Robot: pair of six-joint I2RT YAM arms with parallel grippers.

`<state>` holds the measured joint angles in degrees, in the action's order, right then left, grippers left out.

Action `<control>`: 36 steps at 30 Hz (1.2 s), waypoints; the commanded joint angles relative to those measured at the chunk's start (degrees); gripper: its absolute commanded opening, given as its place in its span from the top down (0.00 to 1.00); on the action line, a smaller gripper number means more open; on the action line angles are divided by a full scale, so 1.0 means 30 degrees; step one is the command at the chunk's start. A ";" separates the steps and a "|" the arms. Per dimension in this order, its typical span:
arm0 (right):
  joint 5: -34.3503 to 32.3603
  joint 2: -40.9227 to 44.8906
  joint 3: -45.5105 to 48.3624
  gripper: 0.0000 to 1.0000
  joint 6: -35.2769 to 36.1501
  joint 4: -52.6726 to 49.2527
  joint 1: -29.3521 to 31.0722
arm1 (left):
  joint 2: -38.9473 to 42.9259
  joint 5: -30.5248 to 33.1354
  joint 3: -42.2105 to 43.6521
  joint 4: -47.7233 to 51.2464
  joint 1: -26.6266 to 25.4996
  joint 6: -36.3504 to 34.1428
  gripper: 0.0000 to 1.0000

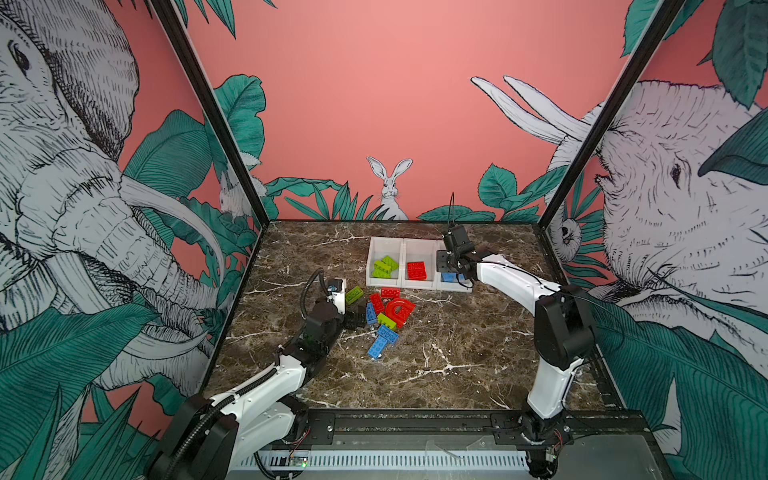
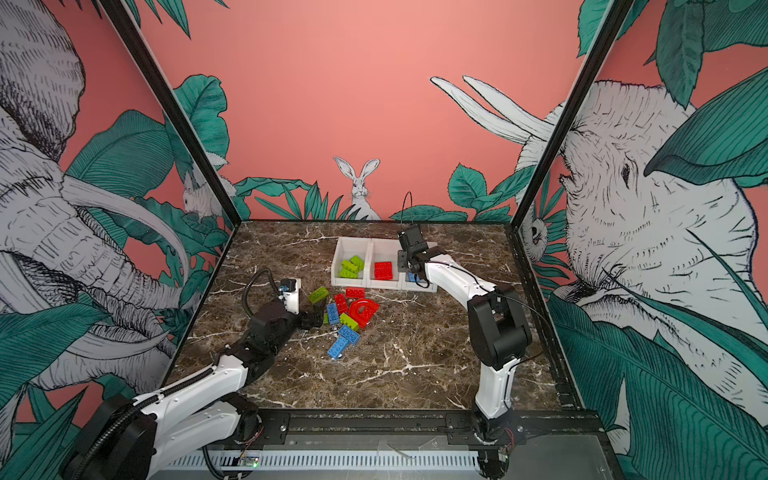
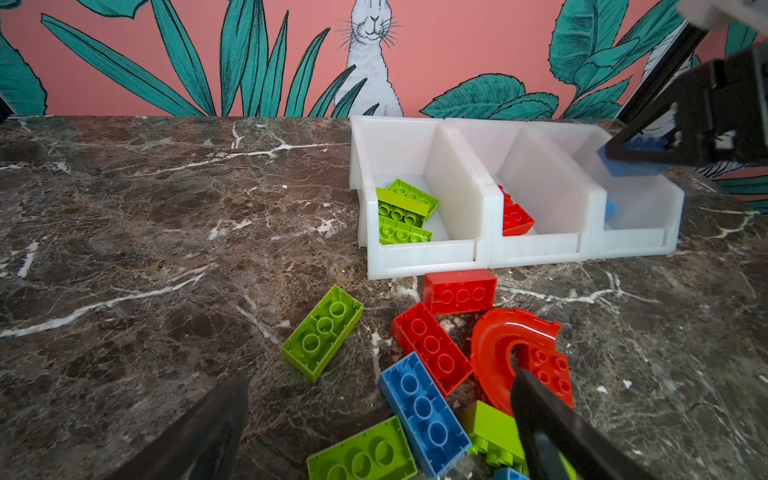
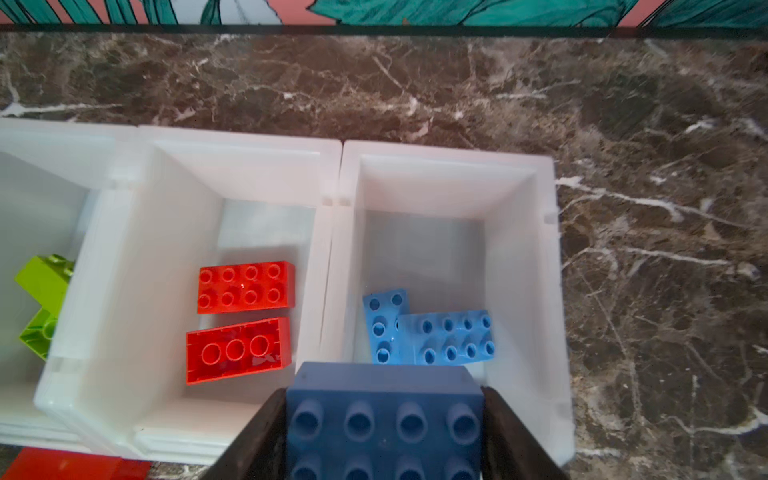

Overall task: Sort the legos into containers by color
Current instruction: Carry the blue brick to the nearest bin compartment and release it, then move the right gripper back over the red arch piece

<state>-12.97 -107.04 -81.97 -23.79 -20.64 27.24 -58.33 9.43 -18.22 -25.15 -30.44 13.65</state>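
The left fingers (image 3: 540, 411) stand spread wide and empty, low over the loose legos (image 1: 377, 303) heaped on the surface (image 1: 457, 353); closing here could, I judge, pinch the loose blue piece (image 3: 424, 411) together with the red brick (image 3: 432, 345) touching it. Further right, the right fingers (image 4: 511, 436) clamp a blue brick (image 4: 384, 399) above the near wall of the right-hand container (image 4: 548, 291), where two blue ones (image 4: 444, 336) lie; released too early, it may hit that rim and tumble out.
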 commanded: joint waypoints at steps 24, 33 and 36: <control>0.2048 0.3591 0.4675 0.12 -0.1025 0.4737 -0.1005 | -0.0357 0.0313 -0.0903 0.0470 -0.0021 -0.0422 0.01; 0.2607 0.5995 0.4416 0.28 -0.1597 0.2041 0.2553 | 0.0411 0.0548 -0.0773 0.0699 -0.0021 -0.0482 0.01; 0.3758 0.5276 0.3283 0.36 -0.1197 0.0742 0.3312 | 0.0585 0.0533 -0.0723 0.0706 -0.0021 -0.0467 0.01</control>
<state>-3.73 -89.89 -70.00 -28.10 -14.09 36.29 -57.95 10.35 -19.70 -23.42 -30.44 12.82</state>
